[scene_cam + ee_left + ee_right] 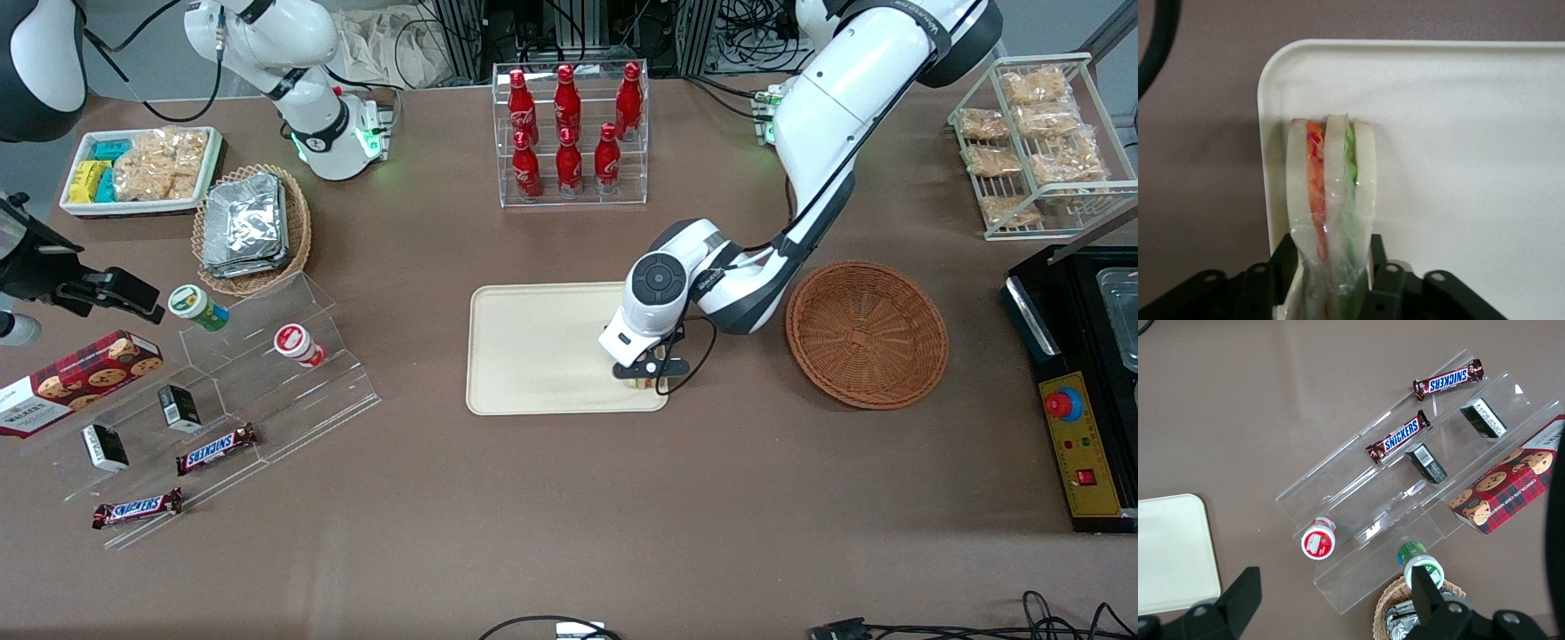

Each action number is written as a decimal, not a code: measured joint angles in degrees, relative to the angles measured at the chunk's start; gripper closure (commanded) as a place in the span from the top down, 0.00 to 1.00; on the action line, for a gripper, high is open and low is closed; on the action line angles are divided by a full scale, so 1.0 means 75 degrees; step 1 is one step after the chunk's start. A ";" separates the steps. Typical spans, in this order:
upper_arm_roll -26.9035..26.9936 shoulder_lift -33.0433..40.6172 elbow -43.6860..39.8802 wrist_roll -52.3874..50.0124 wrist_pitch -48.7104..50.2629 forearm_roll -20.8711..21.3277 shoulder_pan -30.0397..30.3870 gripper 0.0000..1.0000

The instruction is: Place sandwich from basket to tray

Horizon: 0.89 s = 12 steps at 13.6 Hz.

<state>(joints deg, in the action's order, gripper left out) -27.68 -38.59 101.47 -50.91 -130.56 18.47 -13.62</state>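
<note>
One sandwich sits between the gripper fingers, w/ its wide bread faces against the black pads on each side. We see it edge-on in the left wrist view: pale bread slices, a red-orange layer, a green layer, all in clear wrap that bunches near the pads. The fingers are closed onto it, set only as wide as the sandwich is thick, so we read this as a firm grasp. Its free end points away from the gripper and reaches close to the tray rim by a rounded corner. We can't tell whether the sandwich touches the tray floor or hangs just above it.

From the front view, the gripper is low over the tray, at the tray end nearest the basket and close to the edge nearer the front camera. Only a sliver of sandwich shows under the wrist there. The basket lies just beside the tray, toward the working arm's end of the table, apart from it, w/ nothing visible inside. Farther from the camera than the tray stands a clear rack of red bottles.
</note>
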 measured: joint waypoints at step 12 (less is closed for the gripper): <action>0.0020 0.1200 -0.0293 -0.0024 0.1015 -0.0057 0.0285 0.99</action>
<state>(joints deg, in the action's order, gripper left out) -27.53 -29.59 99.28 -51.09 -122.94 18.05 -11.48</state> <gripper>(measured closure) 0.004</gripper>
